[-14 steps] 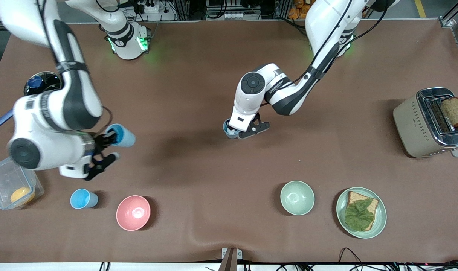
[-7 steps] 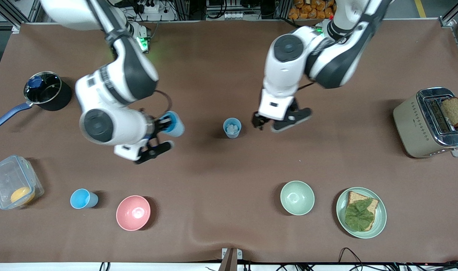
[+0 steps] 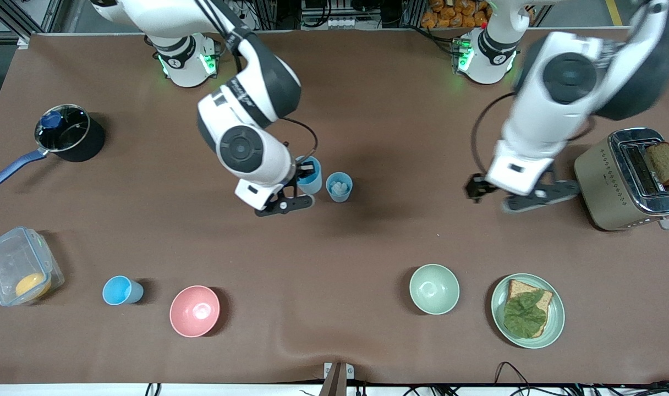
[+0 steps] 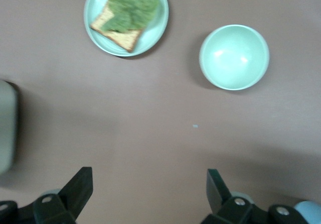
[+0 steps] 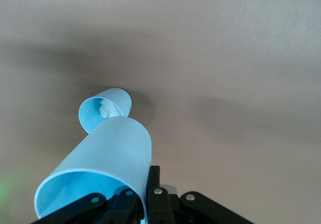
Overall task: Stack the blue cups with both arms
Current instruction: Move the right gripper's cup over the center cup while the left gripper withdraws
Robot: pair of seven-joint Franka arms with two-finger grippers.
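Holding empty blue cup (image 3: 311, 174), right hand (image 3: 294, 190), beside paper-filled cup (image 3: 339, 186)

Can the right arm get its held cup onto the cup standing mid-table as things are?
Probably yes. The right gripper holds a blue cup just beside the standing cup, whose mouth is unobstructed, and the left gripper is open near the toaster.

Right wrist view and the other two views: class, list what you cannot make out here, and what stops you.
- White stuff inside the standing cup: too small to identify in the front and right wrist views.
- Held cup: its rim is cut off by the right wrist view's edge.
- Right gripper: its grip is partly hidden by the arm in the front view.
- Toaster: blurred and cut off in the left wrist view.
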